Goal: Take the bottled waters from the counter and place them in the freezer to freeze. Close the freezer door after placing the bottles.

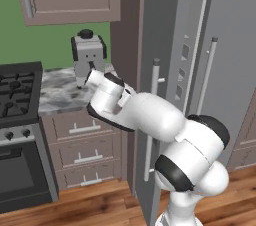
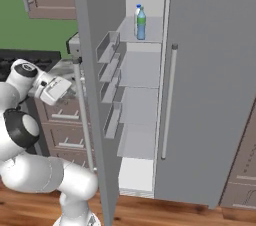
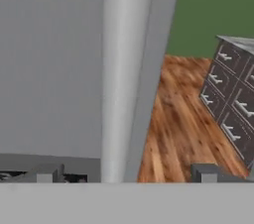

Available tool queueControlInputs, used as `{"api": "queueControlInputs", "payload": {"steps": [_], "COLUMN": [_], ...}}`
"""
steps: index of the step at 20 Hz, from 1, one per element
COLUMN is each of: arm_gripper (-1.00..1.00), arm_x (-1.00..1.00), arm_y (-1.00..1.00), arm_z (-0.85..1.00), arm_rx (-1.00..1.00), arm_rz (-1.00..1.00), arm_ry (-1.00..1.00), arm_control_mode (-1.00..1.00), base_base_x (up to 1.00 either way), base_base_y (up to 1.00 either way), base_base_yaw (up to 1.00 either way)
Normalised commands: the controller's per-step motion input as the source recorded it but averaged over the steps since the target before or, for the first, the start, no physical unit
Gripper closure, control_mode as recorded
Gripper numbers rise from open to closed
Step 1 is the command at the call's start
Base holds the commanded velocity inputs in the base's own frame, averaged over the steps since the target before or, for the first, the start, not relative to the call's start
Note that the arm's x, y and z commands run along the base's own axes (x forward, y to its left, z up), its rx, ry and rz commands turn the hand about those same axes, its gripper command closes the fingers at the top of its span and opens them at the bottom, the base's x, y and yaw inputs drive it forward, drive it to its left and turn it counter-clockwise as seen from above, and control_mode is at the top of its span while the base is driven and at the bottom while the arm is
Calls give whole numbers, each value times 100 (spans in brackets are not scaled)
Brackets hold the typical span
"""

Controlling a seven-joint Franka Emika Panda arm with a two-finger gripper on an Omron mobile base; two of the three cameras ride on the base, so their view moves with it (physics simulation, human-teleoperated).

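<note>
Both bottled waters stand upright, side by side, on an upper shelf inside the freezer (image 2: 142, 77). One is translucent white with a blue cap (image 2: 136, 16) and the other is teal-tinted with a green cap (image 2: 142, 25). The freezer door (image 2: 95, 40) is swung wide open, its inner bins facing the shelves. My gripper (image 3: 124, 173) is open on the door's outer side, its fingertips (image 3: 45, 173) standing either side of the door's long silver handle (image 3: 118, 69) without touching it. In the right base view my hand (image 2: 54, 90) sits just left of that handle (image 2: 80, 115). The counter (image 1: 60, 95) holds no bottle.
A black-and-silver coffee machine (image 1: 88, 54) stands on the counter, with the black stove (image 1: 17, 95) to its left and brown drawers (image 1: 82, 135) below. The right-hand fridge door (image 2: 215, 80) is shut. Wood floor (image 3: 178, 129) lies beneath.
</note>
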Motion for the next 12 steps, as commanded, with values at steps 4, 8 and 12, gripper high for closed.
{"api": "queueControlInputs", "payload": {"steps": [4,8,12], "arm_gripper": [-100,-100,-100], "arm_x": [14,4,0], "arm_y": [0,-22,-31], "arm_z": [-18,-5,0], "arm_rx": [-9,-3,0], "arm_rz": [-2,0,-1], "arm_ry": [-21,-3,2], "arm_control_mode": [-100,-100,-100], "base_base_x": [0,0,0], "base_base_y": [0,0,0], "base_base_yaw": [0,0,0]}}
